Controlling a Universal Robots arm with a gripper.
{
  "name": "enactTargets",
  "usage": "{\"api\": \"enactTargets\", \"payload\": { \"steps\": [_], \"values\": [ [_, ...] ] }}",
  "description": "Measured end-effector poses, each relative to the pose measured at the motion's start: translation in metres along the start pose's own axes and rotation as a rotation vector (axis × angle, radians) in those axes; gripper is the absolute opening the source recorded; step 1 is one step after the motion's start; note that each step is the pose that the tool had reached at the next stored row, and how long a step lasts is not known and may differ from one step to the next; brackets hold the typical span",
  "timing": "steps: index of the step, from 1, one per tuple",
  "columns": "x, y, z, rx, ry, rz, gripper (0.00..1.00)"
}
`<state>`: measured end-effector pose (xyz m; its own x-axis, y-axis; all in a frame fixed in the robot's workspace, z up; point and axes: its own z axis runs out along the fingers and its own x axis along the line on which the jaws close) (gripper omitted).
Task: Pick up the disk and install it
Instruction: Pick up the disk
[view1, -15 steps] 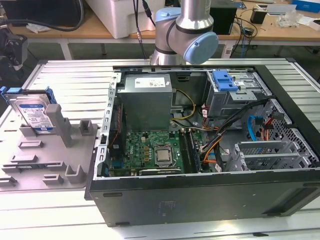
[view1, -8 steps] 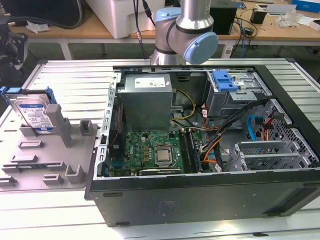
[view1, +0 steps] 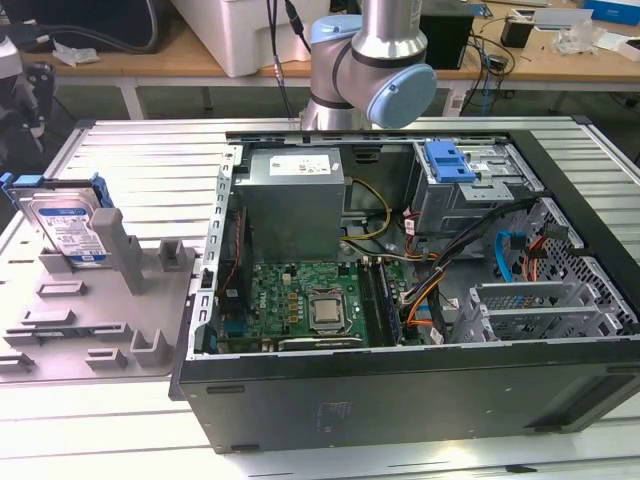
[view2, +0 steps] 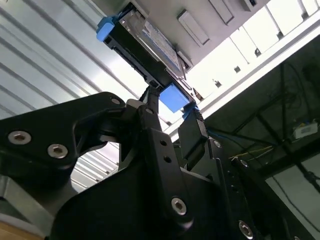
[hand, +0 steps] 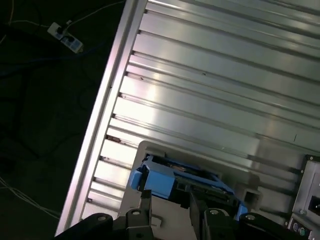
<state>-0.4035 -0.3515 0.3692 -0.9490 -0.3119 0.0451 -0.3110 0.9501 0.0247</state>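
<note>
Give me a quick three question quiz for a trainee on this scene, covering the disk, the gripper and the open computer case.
1. True or false: the disk is already seated in the drive cage inside the computer case.
2. Multiple choice: how does the disk sit? A) standing tilted on the grey fixture, at the exterior view's left of the case; B) lying flat with its label down; C) hanging clamped in mid-air.
3. Fill in: in both wrist views the gripper has its fingers ____ and holds nothing.

Key: 1 false; 2 A; 3 open.
</note>
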Motion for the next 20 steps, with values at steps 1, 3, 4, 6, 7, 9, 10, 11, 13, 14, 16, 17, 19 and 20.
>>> {"api": "enactTargets", "payload": {
  "steps": [1, 3, 4, 6, 7, 9, 10, 11, 13, 14, 16, 17, 19, 20],
  "values": [
    [0.0, 0.0, 0.0, 0.0008, 0.0005, -0.018, 0.44],
    [0.0, 0.0, -0.0001, 0.0023, 0.0014, -0.055, 0.44],
    [0.0, 0.0, 0.0, 0.0033, 0.0019, -0.08, 0.44],
    [0.0, 0.0, 0.0, 0.0048, 0.0027, -0.118, 0.44],
    [0.0, 0.0, 0.0, 0.0065, 0.0037, -0.161, 0.44],
    [0.0, 0.0, 0.0, 0.0081, 0.0047, -0.202, 0.44],
    [0.0, 0.0, 0.0, 0.0091, 0.0053, -0.229, 0.44],
    [0.0, 0.0, 0.0, 0.0097, 0.0056, -0.245, 0.44],
    [0.0, 0.0, 0.0, 0.0113, 0.0065, -0.286, 0.44],
    [0.0, 0.0, 0.0, 0.0126, 0.0073, -0.323, 0.44],
    [0.0, 0.0, 0.0, 0.0145, 0.0084, -0.375, 0.44],
    [0.0, 0.0, 0.0, 0.0152, 0.0089, -0.393, 0.44],
    [0.0, 0.0, 0.0, 0.0181, 0.0106, -0.471, 0.44],
    [0.0, 0.0, -0.0001, 0.0188, 0.011, -0.489, 0.44]
  ]
}}
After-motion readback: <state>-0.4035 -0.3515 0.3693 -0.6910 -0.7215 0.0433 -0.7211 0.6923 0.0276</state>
